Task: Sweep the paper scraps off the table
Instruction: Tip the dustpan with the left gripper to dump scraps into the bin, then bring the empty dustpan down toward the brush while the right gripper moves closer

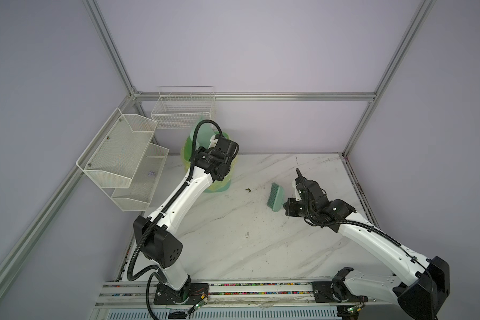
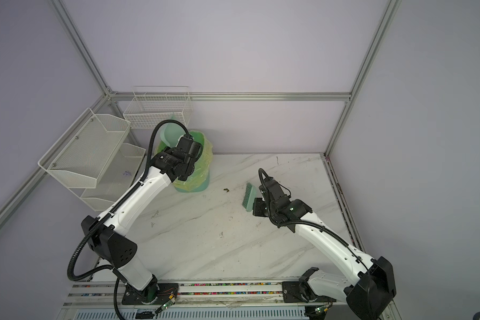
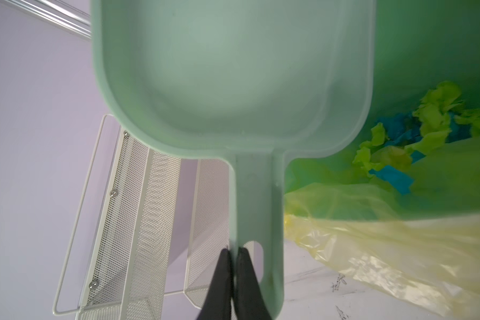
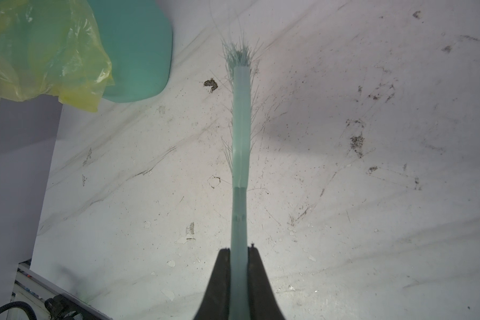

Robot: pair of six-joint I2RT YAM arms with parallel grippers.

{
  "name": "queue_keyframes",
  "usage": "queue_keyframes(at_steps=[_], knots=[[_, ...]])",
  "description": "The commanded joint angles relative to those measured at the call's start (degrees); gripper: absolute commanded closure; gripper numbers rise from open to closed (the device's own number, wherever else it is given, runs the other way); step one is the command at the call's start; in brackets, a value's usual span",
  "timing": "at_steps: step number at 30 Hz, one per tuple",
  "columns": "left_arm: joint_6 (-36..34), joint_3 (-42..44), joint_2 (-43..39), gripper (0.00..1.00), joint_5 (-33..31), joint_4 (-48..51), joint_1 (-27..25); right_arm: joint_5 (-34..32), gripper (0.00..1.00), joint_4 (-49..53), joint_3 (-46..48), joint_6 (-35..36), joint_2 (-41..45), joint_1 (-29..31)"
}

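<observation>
Blue and yellow-green paper scraps (image 3: 416, 133) lie inside the green bin (image 3: 416, 55), which is lined with a yellow bag. My left gripper (image 3: 234, 250) is shut on the handle of the pale green dustpan (image 3: 233, 83). The dustpan is raised and tilted over the bin's mouth, and its pan shows bare; both top views show it above the bin (image 1: 204, 135) (image 2: 170, 134). My right gripper (image 4: 240, 250) is shut on the handle of the green brush (image 4: 241, 124). The brush (image 1: 275, 195) hangs just over the white marble table (image 1: 261, 243), right of middle. No scraps show on the table top.
A small dark brown speck (image 1: 248, 189) lies between the bin (image 1: 219, 187) and the brush. A white mesh shelf (image 1: 122, 155) holding a lilac wad (image 1: 151, 174) and a wire basket (image 1: 183, 110) hang on the left and back walls. Aluminium rails edge the table.
</observation>
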State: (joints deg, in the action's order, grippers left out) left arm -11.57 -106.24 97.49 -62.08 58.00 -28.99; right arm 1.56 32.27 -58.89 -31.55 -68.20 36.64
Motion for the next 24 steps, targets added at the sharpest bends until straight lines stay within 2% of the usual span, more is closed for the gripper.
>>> queue_keyframes(at_steps=[1,9,13,16,24], knots=[[5.88,-7.79,-0.19,1.0,3.96,5.37,-2.43,1.06,1.0,-2.02,-2.67,-0.94,-0.33,-0.3],[9.69,-17.58,1.9,1.0,11.81,12.07,-6.45,-0.82,1.0,-0.72,-4.51,-0.75,-0.22,-1.57],[12.33,-21.06,3.22,1.0,18.9,14.96,-8.16,-0.51,1.0,0.79,-5.67,0.54,0.58,-4.68],[15.0,-21.08,3.71,1.0,24.69,15.71,-8.75,-0.55,1.0,2.12,-6.42,2.04,0.55,-7.88],[17.6,-15.28,5.02,1.0,33.61,12.92,-11.26,2.06,1.0,4.83,-10.55,6.51,-1.0,-16.63]])
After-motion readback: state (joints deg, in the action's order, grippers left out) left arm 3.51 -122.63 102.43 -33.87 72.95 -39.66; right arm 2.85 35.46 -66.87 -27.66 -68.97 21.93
